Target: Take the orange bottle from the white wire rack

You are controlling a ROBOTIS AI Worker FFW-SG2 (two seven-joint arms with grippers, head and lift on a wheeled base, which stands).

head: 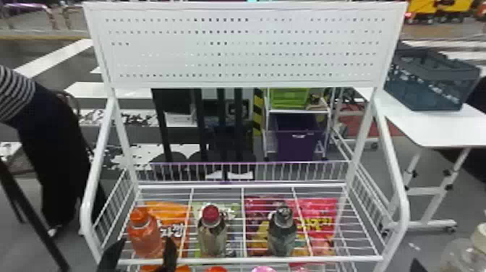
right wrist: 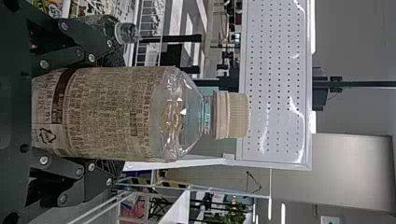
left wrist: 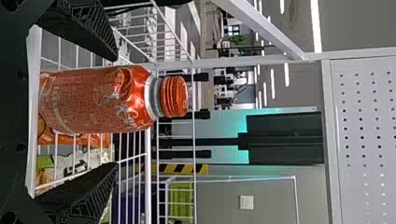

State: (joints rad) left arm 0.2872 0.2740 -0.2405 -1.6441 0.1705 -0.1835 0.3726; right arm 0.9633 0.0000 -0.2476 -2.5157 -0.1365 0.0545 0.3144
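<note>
Plainly, the orange bottle stands upright at the left end of the white wire rack, glossy red-orange with pale lettering, a silvery neck band and a ribbed orange cap. The left gripper is spread around it; the right gripper grips a clear, cream-capped bottle.

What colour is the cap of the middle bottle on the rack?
The middle bottle's cap is red; it shows best in the head view.
</note>
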